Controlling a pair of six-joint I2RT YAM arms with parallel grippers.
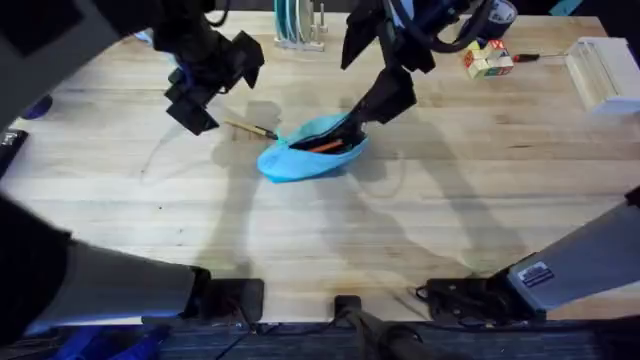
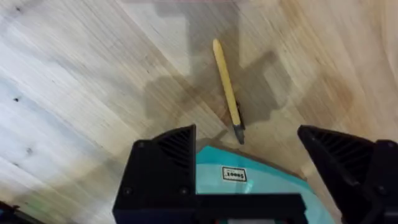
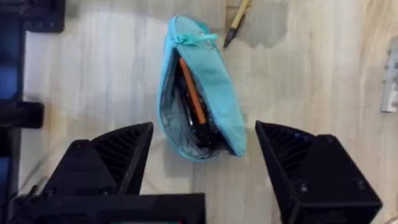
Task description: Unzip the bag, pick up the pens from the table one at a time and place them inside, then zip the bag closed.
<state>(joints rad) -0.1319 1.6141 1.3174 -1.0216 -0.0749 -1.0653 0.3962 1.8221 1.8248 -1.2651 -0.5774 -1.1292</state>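
Note:
The light-blue bag (image 1: 300, 162) lies mid-table with its zip open and the dark lining showing. An orange pen (image 1: 325, 146) rests inside it; in the right wrist view the pen (image 3: 193, 93) lies in the bag's (image 3: 221, 87) mouth. The yellowish-tan pen (image 1: 250, 129) lies on the table (image 1: 320, 240) just left of the bag, and in the left wrist view this pen (image 2: 227, 90) points at the bag's (image 2: 267, 186) end. My left gripper (image 1: 200, 100) (image 2: 249, 165) hovers open above that pen. My right gripper (image 1: 375, 105) (image 3: 205, 168) stands open and empty over the bag's right end.
At the back edge stand a rack (image 1: 300, 25), a coloured block (image 1: 487, 60) with a thin red-and-black tool (image 1: 525, 57) beside it, and a white box (image 1: 605, 70) at the far right. The front half of the table is bare wood.

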